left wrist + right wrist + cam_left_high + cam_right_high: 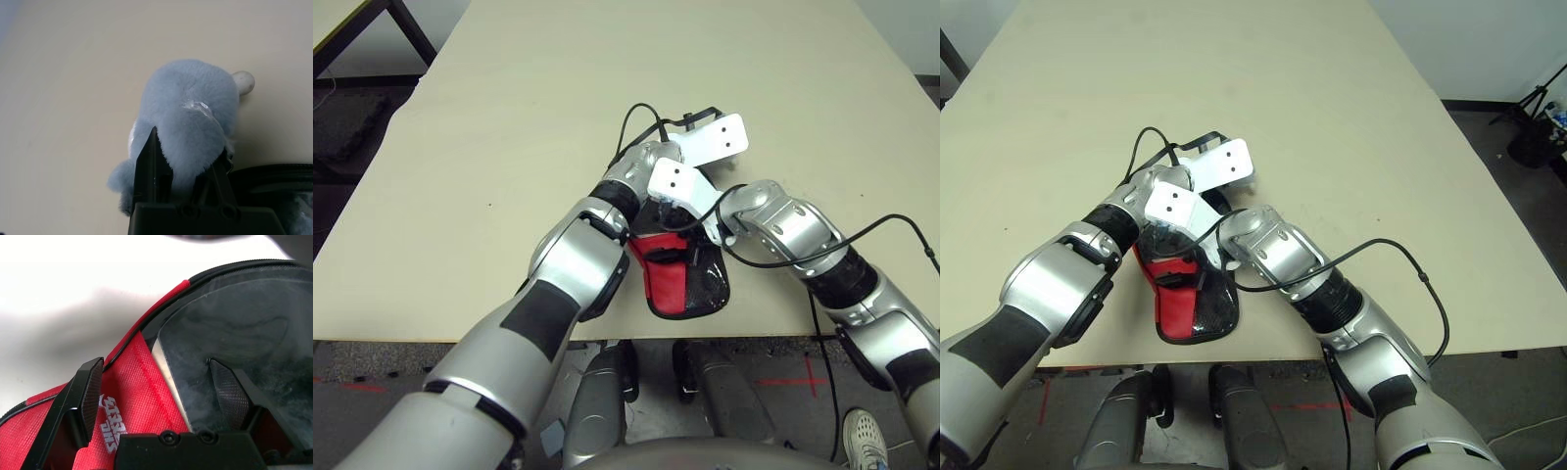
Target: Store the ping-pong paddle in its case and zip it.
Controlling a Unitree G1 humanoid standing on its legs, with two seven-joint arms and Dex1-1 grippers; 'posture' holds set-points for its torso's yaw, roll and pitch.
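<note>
Plainly, one case (686,284) (red and black) lies under two pincers.

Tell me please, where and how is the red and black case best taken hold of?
Probably by the rim of the case nearest the robot, from the robot's side, pinching top and bottom. The case lies flat and looks too broad to span, while this end is uncovered by the arms.
</note>
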